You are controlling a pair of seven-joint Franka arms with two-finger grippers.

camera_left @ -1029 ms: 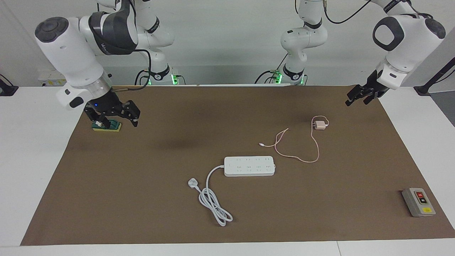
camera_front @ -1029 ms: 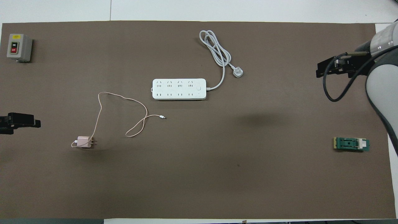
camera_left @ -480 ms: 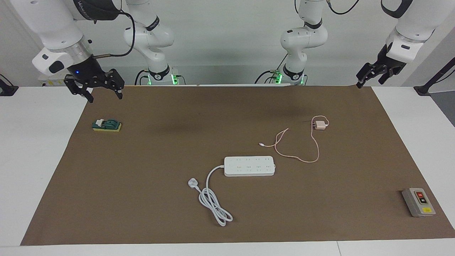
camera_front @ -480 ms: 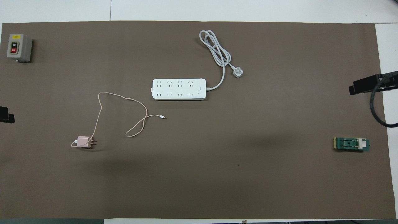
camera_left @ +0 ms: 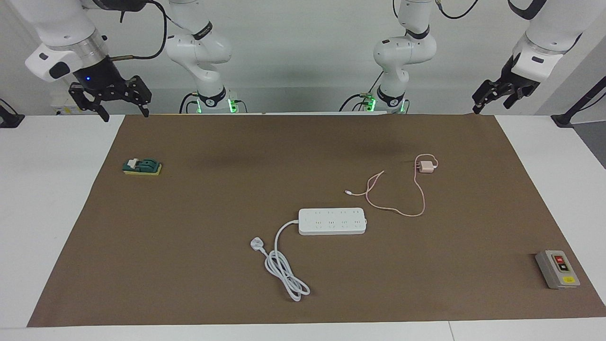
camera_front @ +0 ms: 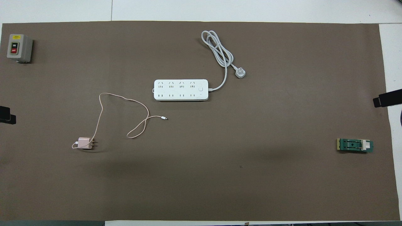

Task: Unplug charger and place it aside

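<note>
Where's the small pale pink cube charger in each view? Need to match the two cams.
Facing view: small pale pink cube charger lies right of centre, above the long white power strip.
Overhead view: charger lies lower left, below the power strip.
Shared landmark: the power strip; in both views the charger is nearer the robots, toward the left arm's end.

Open mat (camera_left: 199, 213) around charger (camera_left: 425, 166)
</note>
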